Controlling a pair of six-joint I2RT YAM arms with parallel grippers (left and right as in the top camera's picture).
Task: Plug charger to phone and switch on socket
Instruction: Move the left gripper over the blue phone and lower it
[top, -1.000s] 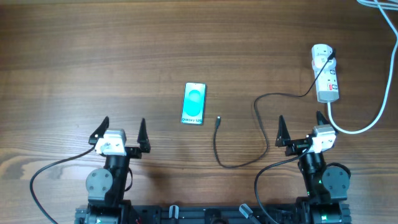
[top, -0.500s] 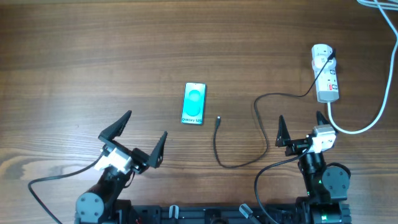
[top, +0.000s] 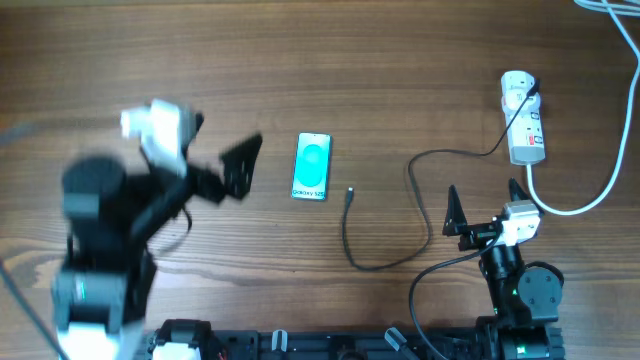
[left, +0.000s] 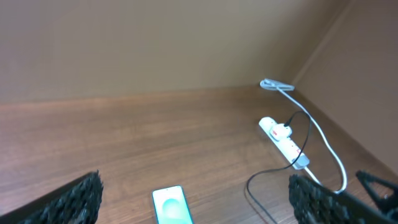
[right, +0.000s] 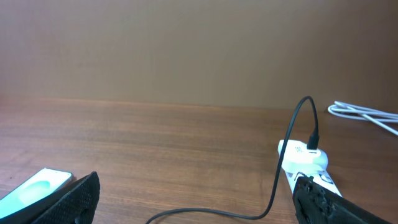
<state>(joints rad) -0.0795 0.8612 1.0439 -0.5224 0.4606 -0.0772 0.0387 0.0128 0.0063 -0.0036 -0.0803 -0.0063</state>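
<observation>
The phone (top: 312, 167) with its cyan screen lies flat at mid table; it also shows in the left wrist view (left: 170, 204) and at the right wrist view's left edge (right: 34, 187). The thin black charger cable (top: 415, 215) loops from its loose plug tip (top: 350, 193) up to the white socket strip (top: 522, 118), where its other end is plugged in. The strip also shows in both wrist views (left: 283, 137) (right: 305, 158). My left gripper (top: 235, 165), blurred, is open and raised just left of the phone. My right gripper (top: 484, 208) is open and empty near the front edge.
A thick white lead (top: 600, 190) runs from the socket strip round the right side to the far right corner. Brown walls close the table at the back and right (left: 186, 43). Black base cables (top: 440, 275) lie by the right arm.
My left arm has swung up and away from the front edge toward the phone, its open gripper now beside it. The right arm, phone, cable and strip have not moved.
</observation>
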